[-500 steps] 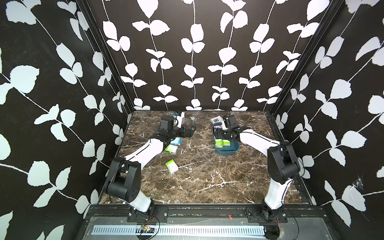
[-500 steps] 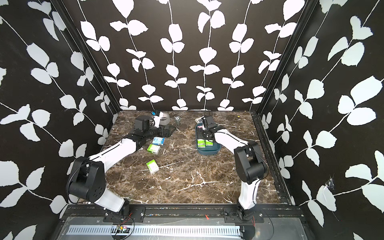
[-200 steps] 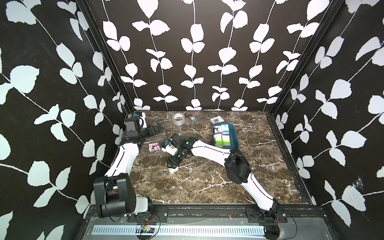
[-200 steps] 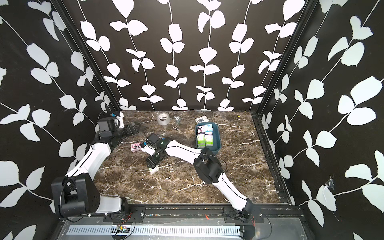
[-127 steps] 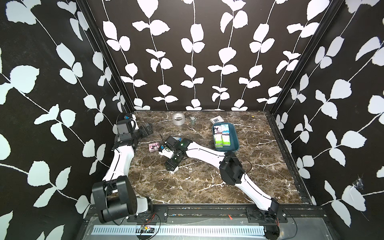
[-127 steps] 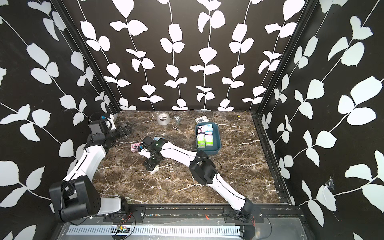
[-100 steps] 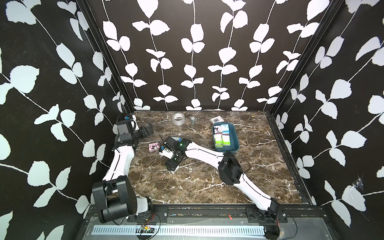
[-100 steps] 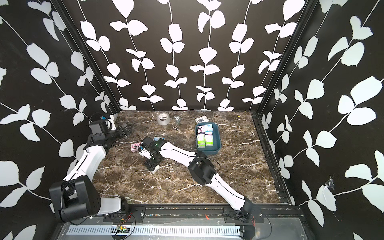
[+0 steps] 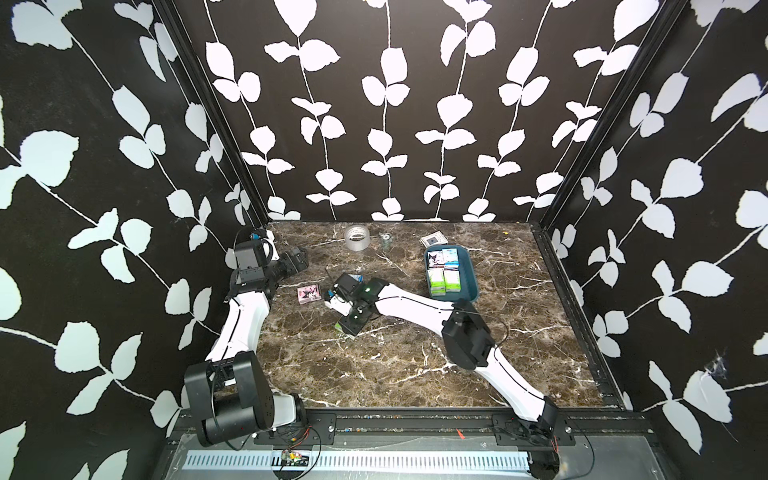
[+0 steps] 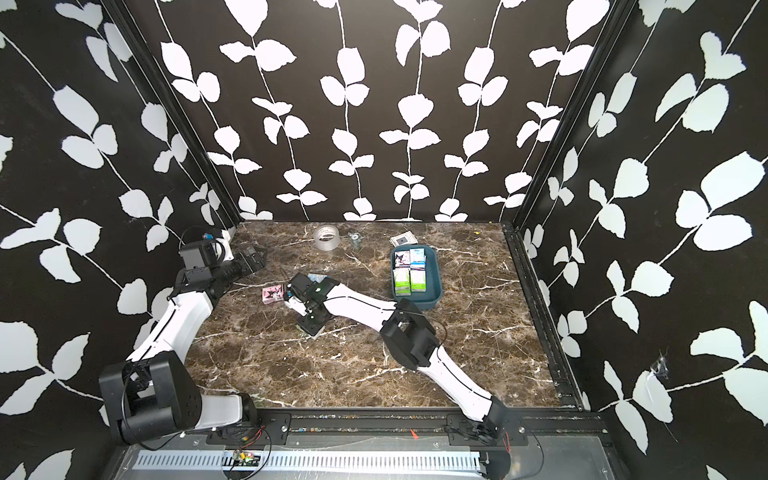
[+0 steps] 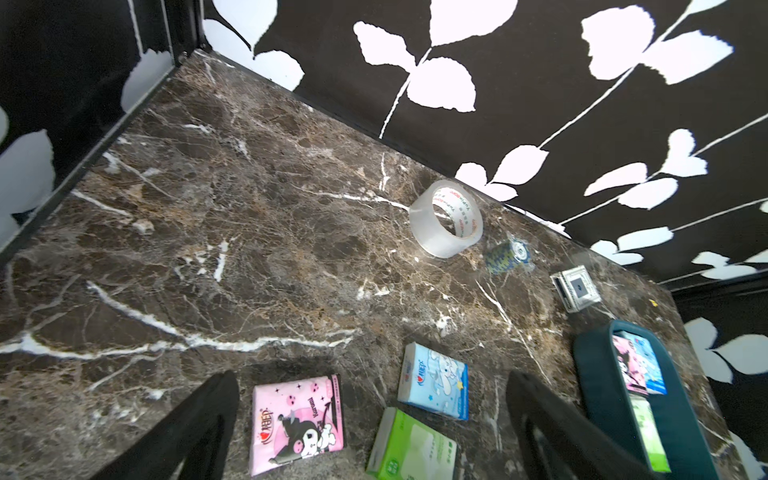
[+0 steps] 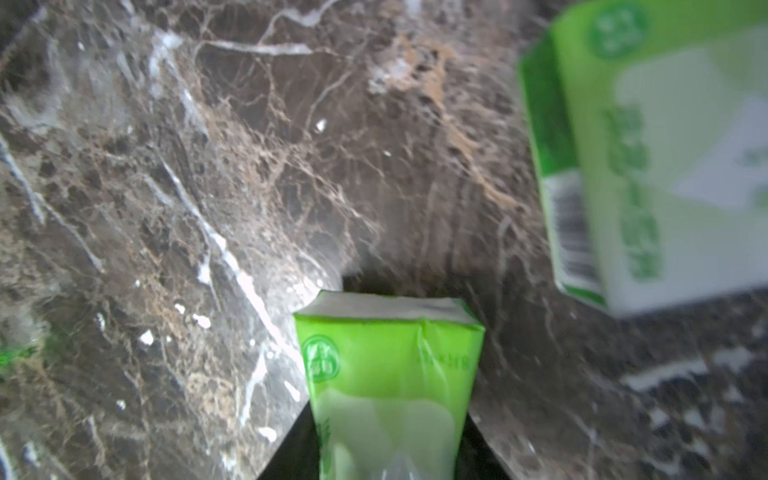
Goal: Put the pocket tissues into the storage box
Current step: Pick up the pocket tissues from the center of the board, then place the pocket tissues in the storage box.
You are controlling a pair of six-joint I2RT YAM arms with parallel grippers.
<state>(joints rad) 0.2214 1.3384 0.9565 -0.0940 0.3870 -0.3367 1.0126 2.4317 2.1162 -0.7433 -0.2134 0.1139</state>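
The right arm stretches across the middle of the marble surface [image 9: 374, 365], and the right fingers [image 12: 286, 453] press against both sides of a green pack [image 12: 390, 374] of tissues, grasping it low over the marble. Whether it is lifted clear cannot be told. In both top views only a corner of that pack shows beneath the arm's end. A second green pack [image 12: 665, 166] lies flat near it. A pink cartoon pack [image 9: 308, 293] lies just to the left of the arm's wrist, and a blue pack [image 11: 434, 380] lies just behind that wrist. The dark teal box [image 9: 471, 286] sits toward the far right of the surface, well apart from the held pack. It holds four packs [image 9: 435, 280]: two green ones in front, a cartoon one and a blue one behind. The left fingers [image 11: 199, 428] are spread wide and released, holding nothing, up near the far left corner. A clear tape roll [image 9: 356, 237] stands by the back wall, and a white packet [image 9: 432, 240] lies just behind the box.
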